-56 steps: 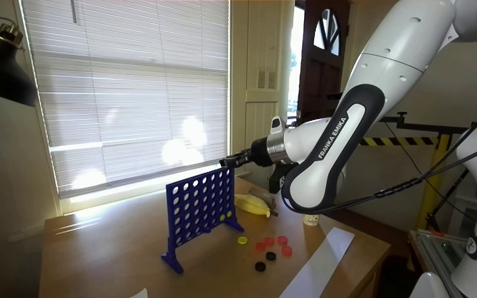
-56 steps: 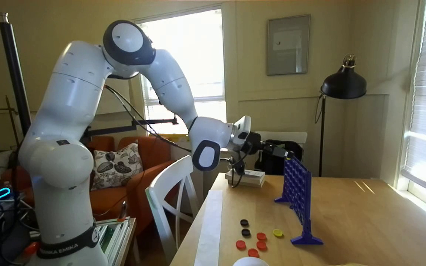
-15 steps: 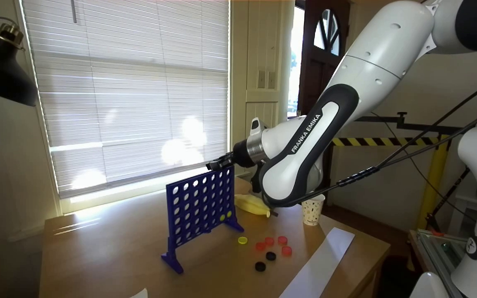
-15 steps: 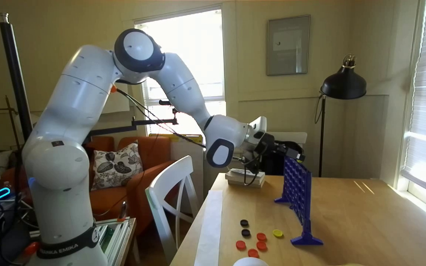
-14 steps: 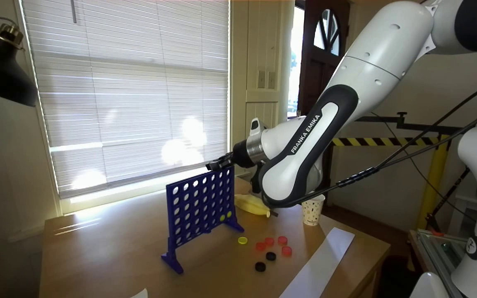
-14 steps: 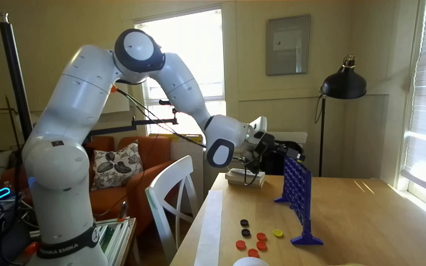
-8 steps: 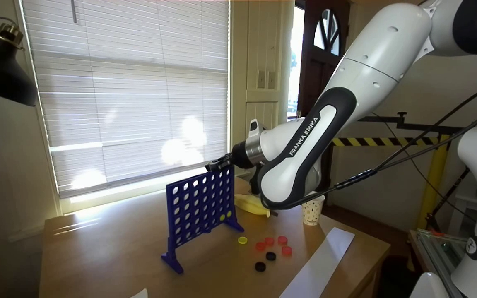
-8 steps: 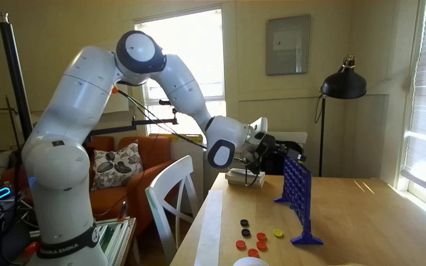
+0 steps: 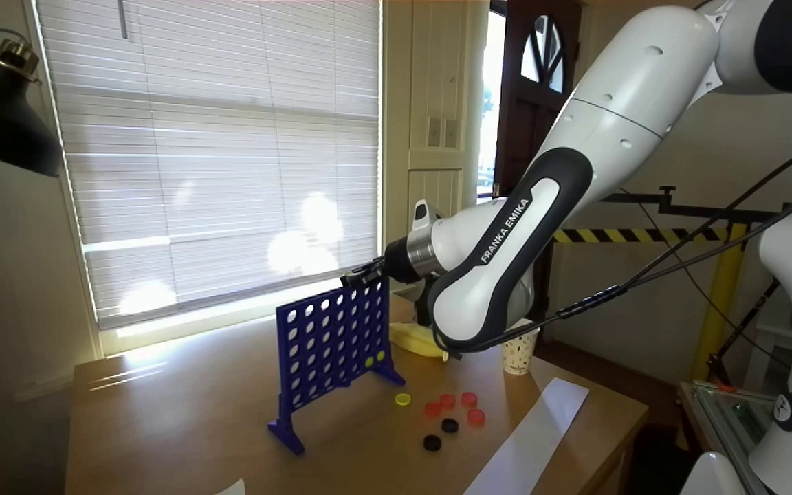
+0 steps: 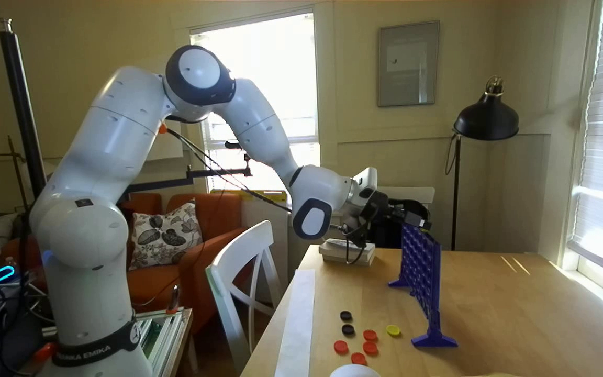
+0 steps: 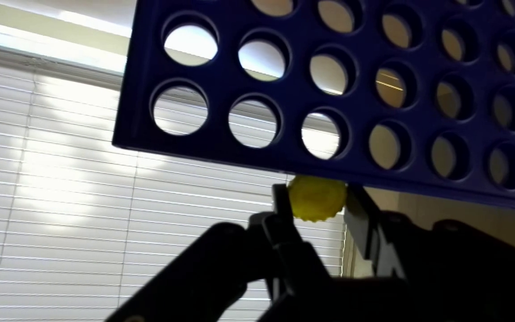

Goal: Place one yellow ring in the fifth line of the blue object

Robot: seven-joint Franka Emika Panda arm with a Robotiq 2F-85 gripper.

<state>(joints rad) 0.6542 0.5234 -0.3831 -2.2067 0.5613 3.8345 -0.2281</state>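
On the tabletop (image 10: pixel 521 298), the blue Connect-Four-style grid (image 10: pixel 422 269) is standing upright. At its six o'clock in the wrist view, my pincer (image 11: pixel 319 198) is clamping a yellow game token (image 11: pixel 316 199) by opposite sides, presumably leaving its twelve-o'clock edge free to enter. Being round, it's showing no long axis; its face is roughly paralleling the grid's.

Behind the gripper (image 11: pixel 319 199) in the wrist view, daylight is glaring through the blinds (image 11: pixel 159 246) in blown-out patches (image 11: pixel 52 188), leaving the gripper dark and blurred. Beyond and below the gripper, in both exterior views, thin bright streaks (image 10: pixel 509 264) are lying on the table (image 10: pixel 505 309).
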